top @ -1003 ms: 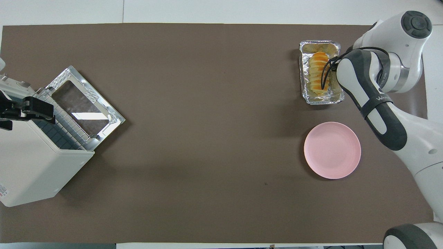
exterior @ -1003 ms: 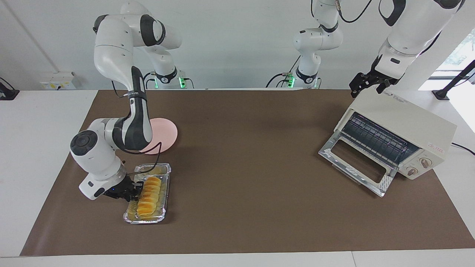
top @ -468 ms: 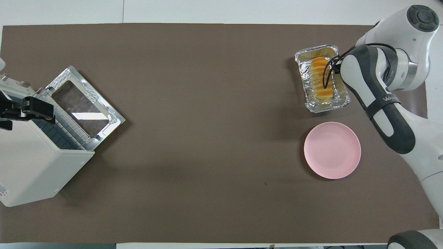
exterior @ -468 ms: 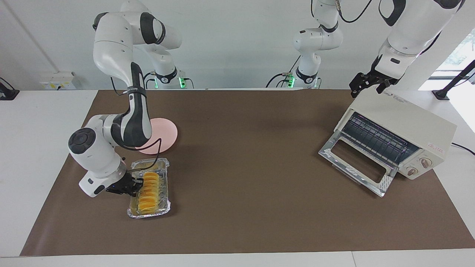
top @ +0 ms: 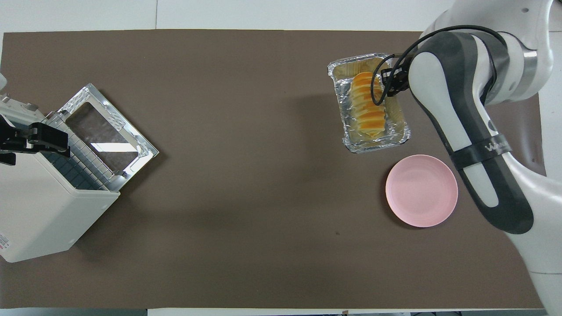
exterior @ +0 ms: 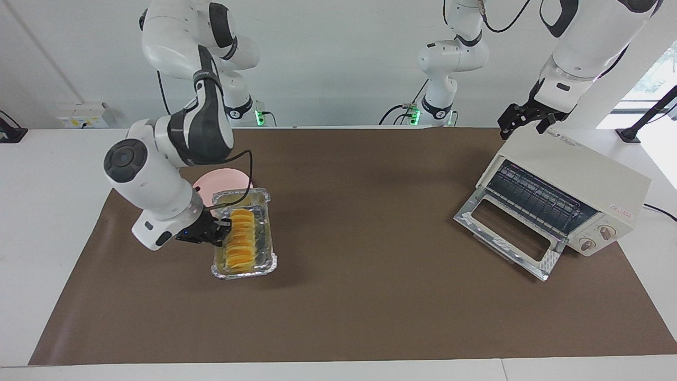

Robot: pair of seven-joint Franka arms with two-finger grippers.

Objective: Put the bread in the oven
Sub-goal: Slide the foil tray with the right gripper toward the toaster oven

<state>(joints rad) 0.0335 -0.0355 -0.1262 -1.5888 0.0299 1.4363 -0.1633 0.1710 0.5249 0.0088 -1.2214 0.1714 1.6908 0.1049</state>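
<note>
While the brown mat (exterior: 370, 296) covers most of the counter (exterior: 47, 174), the oven (exterior: 568, 190) is the biggest thing on it, standing at the left arm's end with its glass door (exterior: 505, 238) dropped open and the wire rack (exterior: 534, 198) showing inside. Two round knobs (exterior: 597, 238) sit at the end of its front.

Over the oven's top edge hangs the left gripper (exterior: 521, 120), touching nothing that can be made out; its jaws are wide open.

Toward the right arm's end of the counter, the right arm bends low, and the right gripper (exterior: 209, 233) has its jaws closed on the long side wall of the foil tray (exterior: 267, 241). From the facing view the tray seems raised off the mat, with a shadow under it.

Lying lengthwise in that tray is the bread (exterior: 240, 238), a ridged yellow-orange loaf, well apart from the oven.

Nearer to the robots than the tray, a round pink plate (top: 421, 191) lies flat on the mat, partly hidden by the arm in the facing view.
</note>
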